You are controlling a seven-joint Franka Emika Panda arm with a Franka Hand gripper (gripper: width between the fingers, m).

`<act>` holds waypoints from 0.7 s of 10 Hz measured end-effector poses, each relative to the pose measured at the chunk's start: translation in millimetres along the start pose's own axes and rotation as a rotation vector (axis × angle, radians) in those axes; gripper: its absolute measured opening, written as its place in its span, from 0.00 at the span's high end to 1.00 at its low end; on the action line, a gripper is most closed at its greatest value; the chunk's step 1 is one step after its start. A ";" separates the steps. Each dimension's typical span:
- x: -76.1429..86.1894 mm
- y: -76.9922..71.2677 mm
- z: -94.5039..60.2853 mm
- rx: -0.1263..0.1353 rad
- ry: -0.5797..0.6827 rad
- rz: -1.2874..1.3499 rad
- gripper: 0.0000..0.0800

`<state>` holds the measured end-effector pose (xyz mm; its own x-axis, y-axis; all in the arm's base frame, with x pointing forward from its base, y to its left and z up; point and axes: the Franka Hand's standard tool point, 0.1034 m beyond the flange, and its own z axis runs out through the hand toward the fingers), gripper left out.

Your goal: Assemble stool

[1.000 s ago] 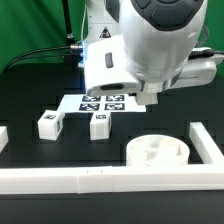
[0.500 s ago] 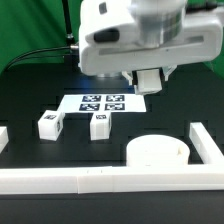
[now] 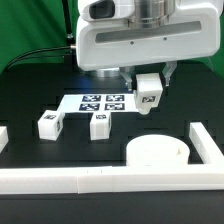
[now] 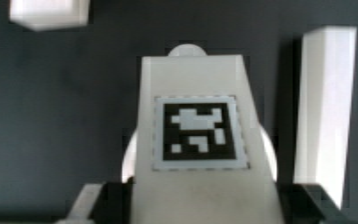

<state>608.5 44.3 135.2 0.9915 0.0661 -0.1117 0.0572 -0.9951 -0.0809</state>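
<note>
Leg (image 3: 150,90), white, blocky, tagged, in pincer (image 3: 150,79)

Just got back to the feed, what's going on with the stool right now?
The gripper is shut on one stool leg and holds it clear of the table. By the marker board lie two more legs. The round seat rests inside the border rails, with no leg fitted.

No words, brands or numbers legible. Only black-and-white square tags: one on the raised leg (image 3: 151,90), two on the edge-side leg (image 3: 48,124), one on the middle leg (image 3: 98,124), several on the marker board (image 3: 103,102) mid-worktop (image 3: 35,85).
</note>
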 end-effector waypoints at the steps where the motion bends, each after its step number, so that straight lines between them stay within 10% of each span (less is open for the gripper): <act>1: 9.5 -2.1 -10.4 -0.005 0.085 -0.004 0.58; 7: 31.1 -5.2 1.9 -0.033 0.371 -0.025 0.58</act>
<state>638.8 51.7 130.2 0.9641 0.0652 0.2573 0.0797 -0.9958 -0.0462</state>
